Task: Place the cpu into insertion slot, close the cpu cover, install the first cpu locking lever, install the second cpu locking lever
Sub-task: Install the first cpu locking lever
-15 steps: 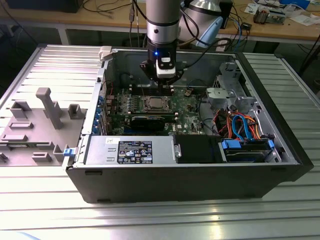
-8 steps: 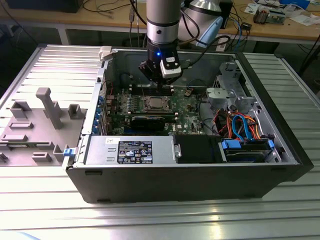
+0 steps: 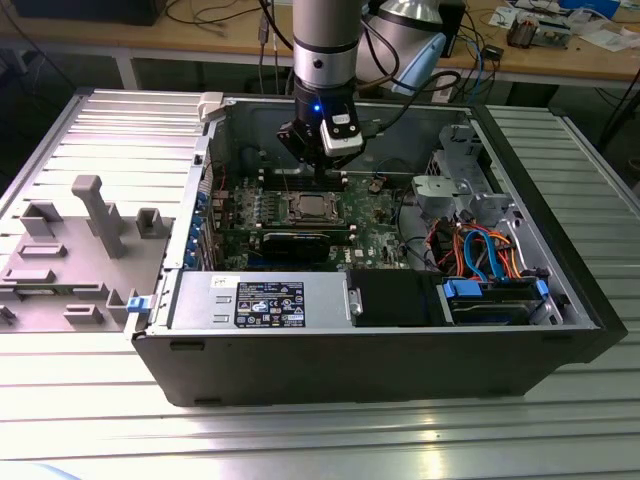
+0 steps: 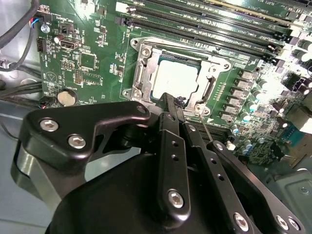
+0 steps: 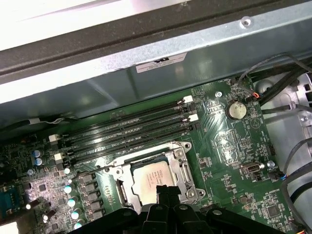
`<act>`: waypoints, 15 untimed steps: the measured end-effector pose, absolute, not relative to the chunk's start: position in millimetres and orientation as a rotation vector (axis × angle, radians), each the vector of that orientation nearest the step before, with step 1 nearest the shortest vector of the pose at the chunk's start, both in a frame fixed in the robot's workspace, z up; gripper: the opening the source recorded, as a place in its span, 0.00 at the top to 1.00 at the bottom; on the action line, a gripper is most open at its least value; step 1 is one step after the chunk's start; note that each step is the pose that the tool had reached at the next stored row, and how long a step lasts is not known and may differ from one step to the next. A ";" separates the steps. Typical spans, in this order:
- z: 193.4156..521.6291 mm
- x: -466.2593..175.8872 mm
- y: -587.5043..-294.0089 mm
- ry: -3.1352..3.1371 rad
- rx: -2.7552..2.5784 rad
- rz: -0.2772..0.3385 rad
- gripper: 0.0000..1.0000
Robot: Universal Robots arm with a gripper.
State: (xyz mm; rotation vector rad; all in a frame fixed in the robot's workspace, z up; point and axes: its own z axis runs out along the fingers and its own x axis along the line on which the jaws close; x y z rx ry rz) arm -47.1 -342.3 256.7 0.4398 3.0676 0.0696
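Lever work looks to be the step in hand, judging by how the socket lies. The cpu (image 4: 175,75) sits flat in the insertion slot (image 4: 208,90) on the green motherboard (image 4: 92,63). The cpu cover (image 4: 146,61) appears to lie down around it, its window framing the metal top, so placing and covering seem done. In the second wrist view a thin lever wire (image 4: 205,127) stands at a slant beside one corner of the socket. That suggests at least one locking lever is not latched; whether the other is down I cannot tell.

The tool (image 4: 174,101) hangs just over the socket's edge, its two fingers drawn together with nothing that I can make out between them. In the second wrist view its tip overlaps the chip's rim and the wire rises just beside it; whether they touch or are narrowly apart I cannot say. In the exterior view the tool (image 3: 322,178) is inside the open computer case (image 3: 350,360) on the worktop (image 3: 300,440). It is a little above the frame's centre, with the cpu (image 3: 307,208) just below it in the picture.

As a judgement, the lever calls for a fine, steady push. The wire is thin and likely springy, it must swing down and tuck under its catch, and a slip could strike board parts near the socket.
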 end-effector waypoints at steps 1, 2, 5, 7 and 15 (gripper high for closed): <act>256.7 -47.1 -342.3 3.068 0.440 0.070 0.89; 256.7 -47.1 -342.3 3.068 0.440 0.070 0.89; 256.7 -47.2 -342.4 3.073 0.439 0.069 0.89; 256.8 -47.2 -342.4 3.084 0.440 0.067 0.89; 256.1 -47.2 -342.3 3.106 0.300 0.068 0.89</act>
